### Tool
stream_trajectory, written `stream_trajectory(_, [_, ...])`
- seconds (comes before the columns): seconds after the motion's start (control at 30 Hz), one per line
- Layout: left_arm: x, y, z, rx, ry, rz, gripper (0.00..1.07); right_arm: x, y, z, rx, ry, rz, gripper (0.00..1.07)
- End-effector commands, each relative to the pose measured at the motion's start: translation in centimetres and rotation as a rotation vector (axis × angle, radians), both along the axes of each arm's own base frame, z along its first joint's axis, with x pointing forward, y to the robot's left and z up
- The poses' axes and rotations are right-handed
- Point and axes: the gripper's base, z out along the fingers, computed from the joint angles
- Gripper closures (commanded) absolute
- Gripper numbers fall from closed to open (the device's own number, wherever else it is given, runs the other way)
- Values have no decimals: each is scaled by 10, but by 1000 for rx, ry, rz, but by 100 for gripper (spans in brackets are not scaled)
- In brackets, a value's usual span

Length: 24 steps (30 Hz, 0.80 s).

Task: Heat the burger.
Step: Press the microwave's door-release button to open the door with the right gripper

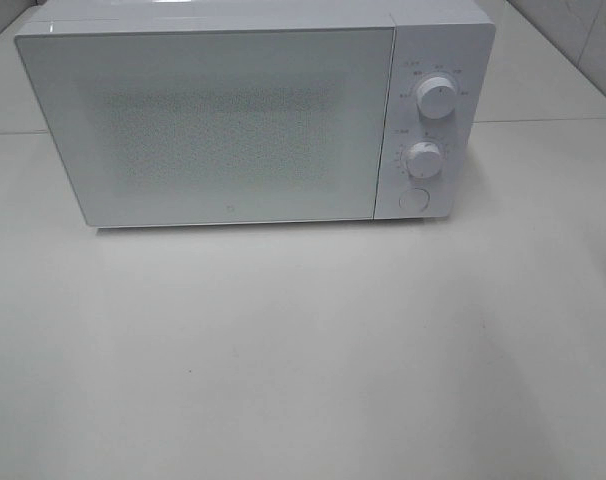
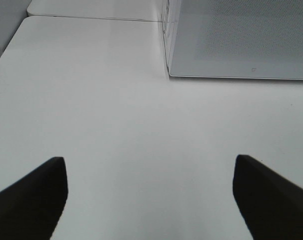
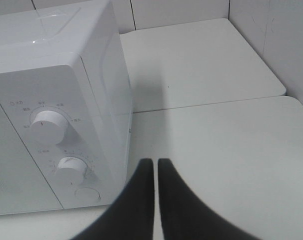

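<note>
The microwave (image 1: 453,60) stands shut on the table (image 1: 303,360). The right jaws, pressed together on nothing, wait beside its knobs (image 3: 47,125), probably to work a control, while the left jaws stand wide and empty over the table. The burger shows in no view; perhaps it is behind the dotted door (image 1: 218,125), which hides the inside.

One microwave (image 1: 233,120), two knobs (image 1: 437,99), seemingly one button (image 1: 414,200)

**Tabletop layout**

Microwave (image 1: 253,115): stands on front table (image 1: 303,350), toward its rear edge. Door (image 1: 213,125) fills the left of the front. To the door's right: upper knob (image 1: 436,98), lower knob (image 1: 423,155) beneath it, round button (image 1: 414,199) lowest. Rear table (image 1: 543,85) abuts behind.
</note>
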Motion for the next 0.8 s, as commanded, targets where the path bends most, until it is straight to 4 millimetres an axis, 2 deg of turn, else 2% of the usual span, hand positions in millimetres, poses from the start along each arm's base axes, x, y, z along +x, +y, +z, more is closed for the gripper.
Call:
stream_trajectory(0.03, [0,0,1,-8,-17,4,25,6,0,-7,75,-28,-2,107])
stream_trajectory(0.07, [0,0,1,-8,-17,4,25,6,0,-7,75,-28,-2,107])
stream_trajectory(0.13, [0,0,1,-8,-17,4,25,11,1,-19,190,0,-16,107])
stream_trajectory(0.17, [0,0,1,-8,-17,4,25,11,1,-19,190,0,-16,107])
stream_trajectory(0.23, [0,0,1,-8,-17,4,25,17,3,-30,330,47,-38,107])
stream_trajectory(0.27, [0,0,1,-8,-17,4,25,17,3,-30,330,47,-38,107])
stream_trajectory(0.33, [0,0,1,-8,-17,4,25,24,15,-40,485,86,-15,107])
stream_trajectory(0.43, [0,0,1,-8,-17,4,25,26,20,-41,525,92,4,107])
stream_trajectory(0.5, [0,0,1,-8,-17,4,25,31,41,-49,661,113,77,107])
stream_trajectory(0.8, [0,0,1,-8,-17,4,25,38,60,-74,847,217,15,107])
